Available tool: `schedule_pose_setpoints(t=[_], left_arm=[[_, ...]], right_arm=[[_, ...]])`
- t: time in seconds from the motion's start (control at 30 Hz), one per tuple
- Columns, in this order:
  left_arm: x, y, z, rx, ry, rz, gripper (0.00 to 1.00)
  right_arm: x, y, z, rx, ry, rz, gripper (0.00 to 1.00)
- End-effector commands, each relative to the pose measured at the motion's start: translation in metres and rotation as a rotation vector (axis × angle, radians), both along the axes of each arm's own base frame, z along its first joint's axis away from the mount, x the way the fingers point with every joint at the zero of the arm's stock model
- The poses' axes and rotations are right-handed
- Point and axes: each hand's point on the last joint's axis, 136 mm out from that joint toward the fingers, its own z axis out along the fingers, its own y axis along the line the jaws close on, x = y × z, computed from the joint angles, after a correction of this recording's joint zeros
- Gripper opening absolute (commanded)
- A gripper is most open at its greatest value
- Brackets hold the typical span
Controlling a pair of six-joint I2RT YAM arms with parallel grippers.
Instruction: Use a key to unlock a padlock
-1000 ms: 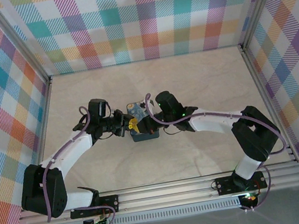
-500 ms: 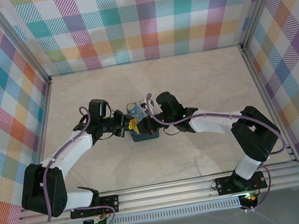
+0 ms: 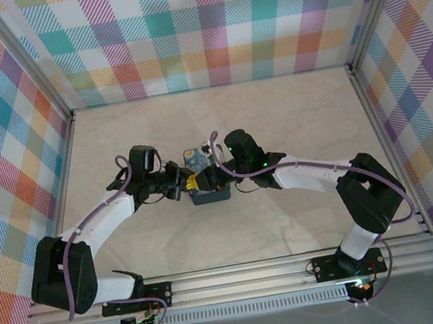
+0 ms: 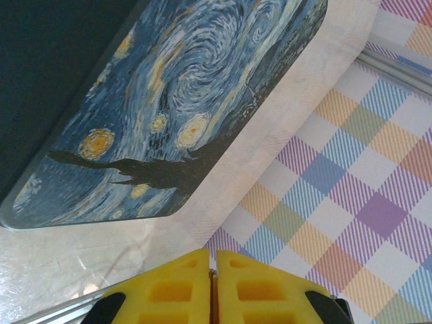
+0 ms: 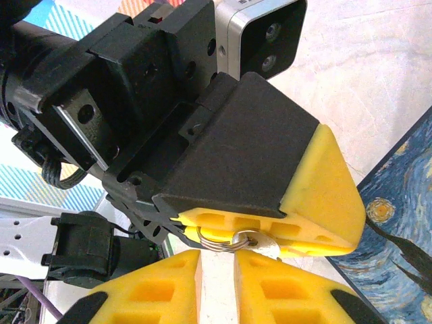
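The right end effector, fingers slightly parted and empty, sits just above the key and its ring, which the closed left end effector pinches near the box; the key grasp appears in hand, and next the key must be aligned with the padlock keyhole.

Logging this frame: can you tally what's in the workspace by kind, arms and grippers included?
Robot arms: 2 (left arm, right arm)
Grippers: 2 (left gripper, right gripper)
Swirl-patterned box: 1
Key on a ring, pinched by the left gripper: 1
Total: 6
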Motion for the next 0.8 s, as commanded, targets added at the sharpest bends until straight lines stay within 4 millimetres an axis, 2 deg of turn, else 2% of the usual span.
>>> schedule_pose_setpoints(t=[0.0,0.13,0.3,0.63,0.77], left_arm=[[-0.007,-0.001,-0.005,-0.006,0.008,-0.021,0.00],[-0.006,-0.002,-0.005,-0.007,0.010,-0.023,0.00],[-0.007,-0.001,-0.007,-0.004,0.017,-0.022,0.00],[-0.007,0.003,-0.009,0.031,0.024,-0.036,0.00],[-0.008,0.002,-0.007,0.022,0.022,-0.036,0.00]], right_arm=[[0.005,0.010,0.018,0.046,-0.031,0.018,0.19],[0.003,0.014,0.014,0.041,-0.024,0.031,0.21],[0.008,0.013,0.004,-0.028,-0.042,-0.013,0.29],[0.016,-0.015,0.003,-0.139,-0.124,-0.094,0.39],[0.021,-0.016,0.002,-0.135,-0.128,-0.095,0.42]])
